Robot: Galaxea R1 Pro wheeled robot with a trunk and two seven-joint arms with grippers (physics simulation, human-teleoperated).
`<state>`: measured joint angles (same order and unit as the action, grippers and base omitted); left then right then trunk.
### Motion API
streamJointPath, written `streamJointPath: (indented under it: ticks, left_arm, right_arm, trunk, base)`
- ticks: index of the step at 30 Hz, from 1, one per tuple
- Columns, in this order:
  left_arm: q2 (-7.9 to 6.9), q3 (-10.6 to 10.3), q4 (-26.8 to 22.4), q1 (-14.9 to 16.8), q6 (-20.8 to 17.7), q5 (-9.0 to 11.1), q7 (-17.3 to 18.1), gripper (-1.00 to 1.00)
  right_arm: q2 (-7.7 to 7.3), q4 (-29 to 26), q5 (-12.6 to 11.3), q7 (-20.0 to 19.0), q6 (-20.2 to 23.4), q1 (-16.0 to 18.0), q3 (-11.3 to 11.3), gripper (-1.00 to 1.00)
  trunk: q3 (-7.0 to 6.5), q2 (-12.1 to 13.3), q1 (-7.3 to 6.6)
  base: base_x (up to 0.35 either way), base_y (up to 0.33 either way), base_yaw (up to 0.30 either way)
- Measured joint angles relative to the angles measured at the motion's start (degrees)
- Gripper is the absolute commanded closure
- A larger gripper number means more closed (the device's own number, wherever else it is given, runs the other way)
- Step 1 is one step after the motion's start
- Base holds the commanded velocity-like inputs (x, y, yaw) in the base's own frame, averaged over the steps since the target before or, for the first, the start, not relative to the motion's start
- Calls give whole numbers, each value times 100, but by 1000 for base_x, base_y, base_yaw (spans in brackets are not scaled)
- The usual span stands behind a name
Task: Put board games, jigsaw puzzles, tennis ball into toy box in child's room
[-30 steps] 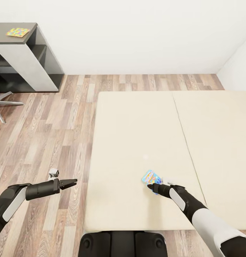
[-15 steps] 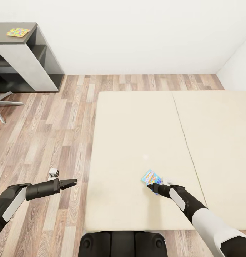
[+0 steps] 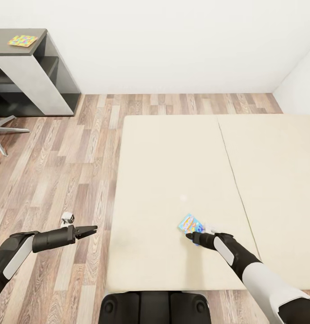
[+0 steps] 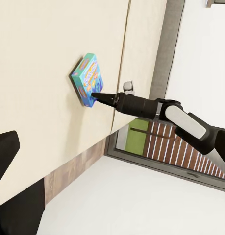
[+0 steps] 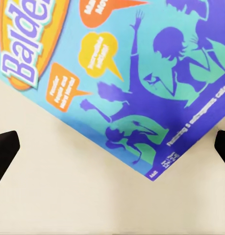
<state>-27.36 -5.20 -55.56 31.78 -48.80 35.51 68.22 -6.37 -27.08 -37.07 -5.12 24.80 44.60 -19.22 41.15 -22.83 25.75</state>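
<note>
A blue board game (image 3: 191, 222) with cartoon figures lies flat near the front of the cream bed (image 3: 172, 171). My right gripper (image 3: 190, 235) is low over the box's near corner. The right wrist view shows the cover (image 5: 132, 73) close up, with the gripper (image 5: 112, 149) open and its fingertips (image 5: 4, 152) wide apart. The left wrist view shows the same box (image 4: 87, 78) with the right gripper (image 4: 98, 97) at its edge. My left gripper (image 3: 89, 231) hangs open over the wood floor, left of the bed. A jigsaw puzzle (image 3: 22, 41) lies on the table's dark side section (image 3: 6, 48), far left.
The small white and black wrist camera sits on my left arm, just beyond my left gripper. A chair base (image 3: 4, 130) stands by the table. White walls close the room behind the bed and at the far right. Open plank floor (image 3: 74, 157) runs between bed and table.
</note>
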Motion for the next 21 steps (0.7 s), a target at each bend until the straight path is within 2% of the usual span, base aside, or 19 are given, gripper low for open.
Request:
streamJointPath:
  ticks: [11, 21]
  left_arm:
    - [0, 9, 0, 0, 0, 0, -1, -100]
    - [-9, 9, 0, 0, 0, -1, 0, -100]
  right_arm:
    - [-98, -976, -29, 47, 885, -78, 37, -100]
    - [-96, -1085, -41, 71, 979, -86, 69, -100]
  trunk:
    - [0, 0, 0]
    - [0, 0, 0]
  base:
    - [0, 0, 0]
    - [0, 0, 0]
